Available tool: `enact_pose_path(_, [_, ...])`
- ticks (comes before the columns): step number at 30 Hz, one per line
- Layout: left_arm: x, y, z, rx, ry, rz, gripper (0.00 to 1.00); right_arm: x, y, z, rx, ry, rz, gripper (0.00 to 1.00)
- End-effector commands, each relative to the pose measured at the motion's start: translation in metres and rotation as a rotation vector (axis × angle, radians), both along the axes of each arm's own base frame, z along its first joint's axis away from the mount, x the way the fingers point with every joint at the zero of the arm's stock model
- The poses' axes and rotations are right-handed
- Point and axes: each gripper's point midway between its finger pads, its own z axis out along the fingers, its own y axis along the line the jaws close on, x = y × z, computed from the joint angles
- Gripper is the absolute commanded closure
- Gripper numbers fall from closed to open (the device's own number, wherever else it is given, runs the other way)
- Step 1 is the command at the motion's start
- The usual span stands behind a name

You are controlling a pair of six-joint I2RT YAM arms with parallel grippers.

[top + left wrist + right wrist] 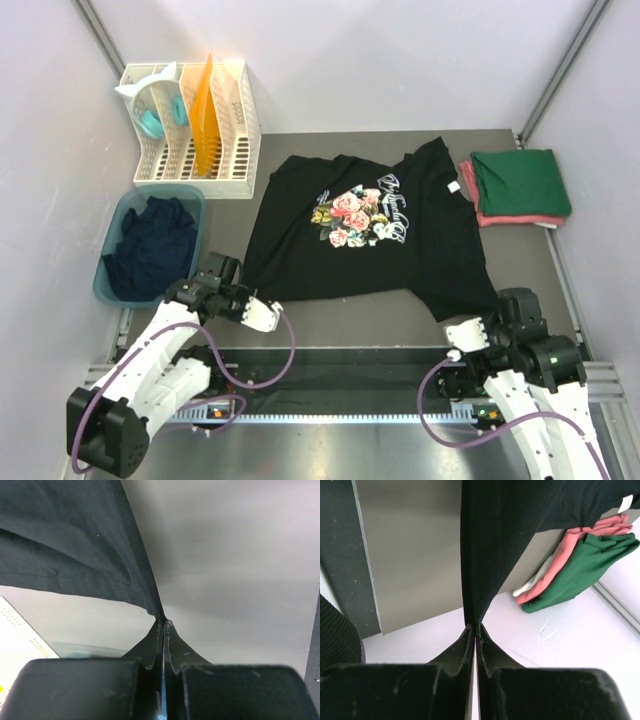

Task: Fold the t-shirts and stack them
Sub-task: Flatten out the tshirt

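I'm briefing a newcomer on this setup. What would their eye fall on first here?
The black t-shirt with a rose print, spread across the middle of the table, with the left hand and right hand each shut on a near corner of it. Next, the folded green t-shirt stacked on a pinkish-red t-shirt at the far right, and the teal tub holding dark cloth at the left.

I see my left gripper (163, 623) pinched tight on a hem corner of the black t-shirt (65, 535). Its cloth fans up and left above the grey table (240, 555), and a white slotted rack (17, 630) sits lower left.
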Motion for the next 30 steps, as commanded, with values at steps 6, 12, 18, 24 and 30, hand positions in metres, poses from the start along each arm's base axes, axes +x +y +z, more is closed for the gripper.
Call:
enact_pose_path(6, [-0.012, 0.008, -0.005, 0.033, 0.008, -0.02, 1.0, -0.013, -0.006, 0.003, 0.022, 0.006, -0.063, 1.0])
enact_pose_path(12, [-0.021, 0.014, -0.014, 0.06, 0.03, -0.026, 1.0, -0.026, -0.012, -0.002, 0.009, 0.003, -0.086, 1.0])
enact_pose_path(18, [-0.018, 0.013, -0.012, 0.059, 0.017, -0.025, 1.0, -0.024, -0.014, 0.002, 0.018, -0.015, -0.11, 1.0])
enact_pose_path(24, [0.018, -0.006, 0.016, -0.069, -0.108, 0.065, 1.0, 0.015, -0.005, 0.029, 0.123, -0.235, -0.158, 1.0])
enact_pose_path(30, [0.06, -0.024, 0.047, -0.205, -0.285, 0.13, 1.0, 0.055, 0.001, 0.056, 0.2, -0.426, -0.198, 1.0])
